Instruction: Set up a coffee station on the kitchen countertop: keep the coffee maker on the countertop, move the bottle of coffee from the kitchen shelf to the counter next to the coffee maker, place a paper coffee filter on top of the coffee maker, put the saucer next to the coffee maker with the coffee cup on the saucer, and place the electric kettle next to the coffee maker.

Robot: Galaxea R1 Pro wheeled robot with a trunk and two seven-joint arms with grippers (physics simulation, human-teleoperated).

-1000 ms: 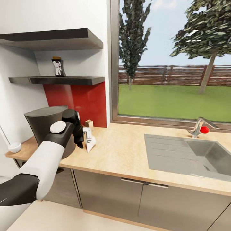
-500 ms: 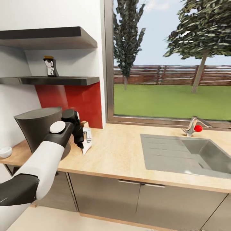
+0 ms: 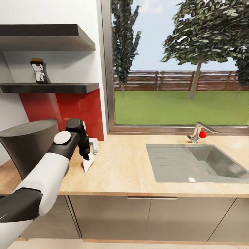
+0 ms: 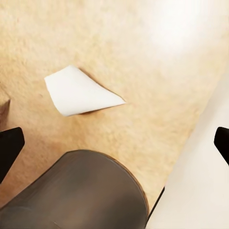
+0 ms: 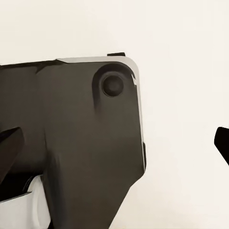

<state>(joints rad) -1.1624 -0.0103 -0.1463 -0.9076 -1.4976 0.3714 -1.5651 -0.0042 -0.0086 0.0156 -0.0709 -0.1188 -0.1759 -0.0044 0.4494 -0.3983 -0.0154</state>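
Note:
The dark-grey coffee maker (image 3: 27, 148) stands at the left end of the countertop (image 3: 124, 169). In the left wrist view its rounded top (image 4: 81, 191) lies close under the camera. The white paper coffee filter (image 3: 87, 165) lies on the wood just right of it. My left gripper (image 3: 89, 154) hangs over the filter, open; its black fingertips (image 4: 9, 145) stand far apart with the filter (image 4: 81, 90) lying free between them. The bottle of coffee (image 3: 39, 71) stands on the black kitchen shelf (image 3: 52, 88). My right gripper (image 5: 114, 143) is open in front of a dark robot part.
A steel sink (image 3: 193, 162) with a red-knobbed tap (image 3: 199, 133) is set into the counter's right half. A second black shelf (image 3: 45, 36) hangs above the first. A red backsplash (image 3: 76, 110) and a large window (image 3: 173, 69) stand behind the counter, grey cabinet fronts (image 3: 138, 218) below.
The whole picture has slid left as the camera moved: coffee maker, shelf and bottle sit further left, and a white cup at the left edge has left the picture. My left arm keeps its pose.

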